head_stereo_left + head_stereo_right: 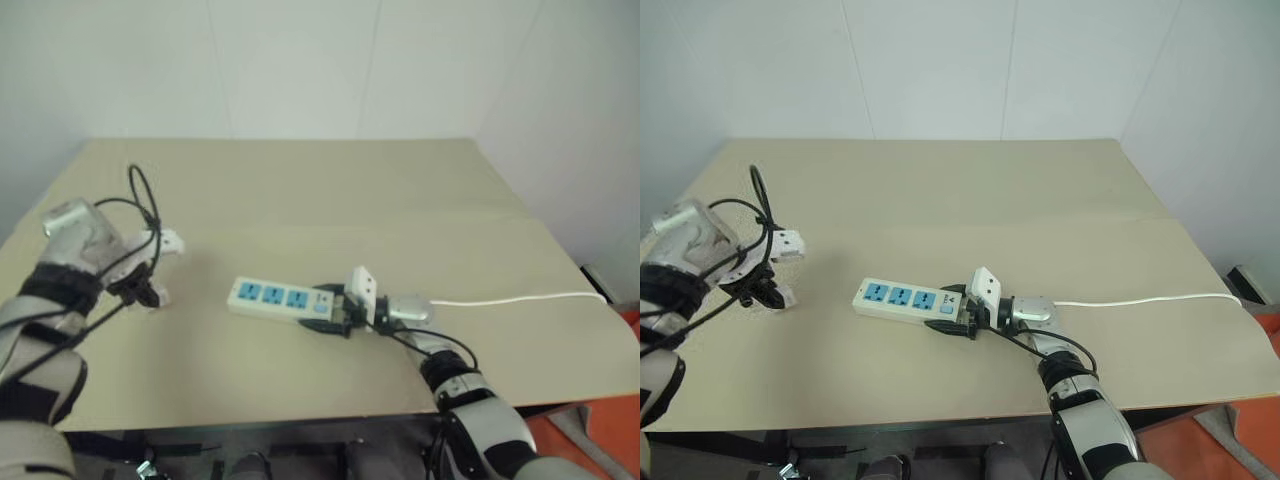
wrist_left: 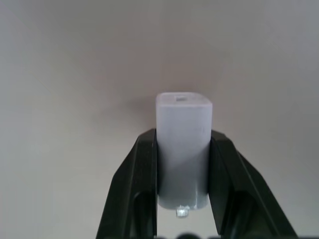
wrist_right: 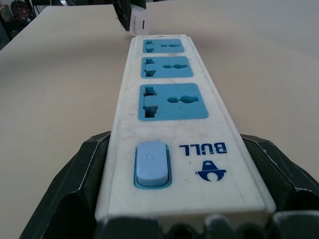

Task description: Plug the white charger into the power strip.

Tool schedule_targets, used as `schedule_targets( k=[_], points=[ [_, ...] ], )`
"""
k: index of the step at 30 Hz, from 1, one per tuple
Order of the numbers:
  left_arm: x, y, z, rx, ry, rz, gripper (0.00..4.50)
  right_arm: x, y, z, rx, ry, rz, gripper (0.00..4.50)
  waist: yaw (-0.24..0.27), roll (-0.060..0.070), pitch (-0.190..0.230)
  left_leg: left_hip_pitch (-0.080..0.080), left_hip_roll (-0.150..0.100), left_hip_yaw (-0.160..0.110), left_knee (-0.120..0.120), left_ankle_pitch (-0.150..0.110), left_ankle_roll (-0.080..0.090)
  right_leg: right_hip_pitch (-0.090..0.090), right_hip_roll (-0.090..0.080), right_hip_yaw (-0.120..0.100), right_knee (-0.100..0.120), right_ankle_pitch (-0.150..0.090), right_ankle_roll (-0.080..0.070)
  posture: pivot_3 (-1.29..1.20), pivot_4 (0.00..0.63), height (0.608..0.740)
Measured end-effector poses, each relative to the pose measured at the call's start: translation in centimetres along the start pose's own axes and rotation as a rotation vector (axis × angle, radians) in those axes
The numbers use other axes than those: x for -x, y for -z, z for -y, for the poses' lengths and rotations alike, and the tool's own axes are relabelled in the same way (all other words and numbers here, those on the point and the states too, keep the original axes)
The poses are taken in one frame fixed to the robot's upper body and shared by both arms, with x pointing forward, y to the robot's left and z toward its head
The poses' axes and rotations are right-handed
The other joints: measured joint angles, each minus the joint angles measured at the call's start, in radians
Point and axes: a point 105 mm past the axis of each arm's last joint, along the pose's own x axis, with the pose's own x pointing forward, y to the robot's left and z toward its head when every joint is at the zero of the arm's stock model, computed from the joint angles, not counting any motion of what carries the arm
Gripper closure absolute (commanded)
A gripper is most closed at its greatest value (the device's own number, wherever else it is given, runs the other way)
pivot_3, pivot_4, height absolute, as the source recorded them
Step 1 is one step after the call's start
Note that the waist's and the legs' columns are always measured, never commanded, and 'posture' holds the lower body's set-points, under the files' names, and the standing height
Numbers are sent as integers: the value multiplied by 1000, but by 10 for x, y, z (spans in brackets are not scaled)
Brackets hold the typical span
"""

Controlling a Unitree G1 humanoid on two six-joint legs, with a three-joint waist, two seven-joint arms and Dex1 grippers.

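Left wrist view: white charger clamped between left jaws.

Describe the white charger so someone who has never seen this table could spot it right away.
Start at the tan table and find the power strip with three blue sockets lying near the front edge. Look to the strip's far end, toward the robot's left, where the left gripper holds the white charger between its black jaws. It is a small plain white block, with no blue on it and no cable.
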Motion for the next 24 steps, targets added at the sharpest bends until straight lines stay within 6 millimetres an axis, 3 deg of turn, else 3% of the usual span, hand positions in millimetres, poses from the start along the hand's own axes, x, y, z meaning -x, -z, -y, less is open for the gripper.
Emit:
schedule_targets(
  k=[3,14,18,24],
  points=[
    [-2,-5,8,-45,7,35,3506,-1,0,0,-1,-3,1,1066,-2,0,0,0,0,0,0,0,0,0,0,0,0,0,0,0,150,740],
    [3,-1,16,-68,4,44,20,0,1,0,-8,-4,-5,1066,-1,0,0,1,0,0,1,0,0,1,0,0,1,0,0,0,150,740],
    [7,-4,16,-84,15,16,20,0,1,0,-10,-5,-6,1066,0,0,0,1,0,0,1,0,0,1,0,0,1,0,0,0,150,740],
    [31,-24,1,-166,-63,-26,20,0,1,0,-12,-10,-8,1066,-2,0,0,2,0,0,0,0,0,1,0,0,1,0,0,0,150,740]
  ],
)
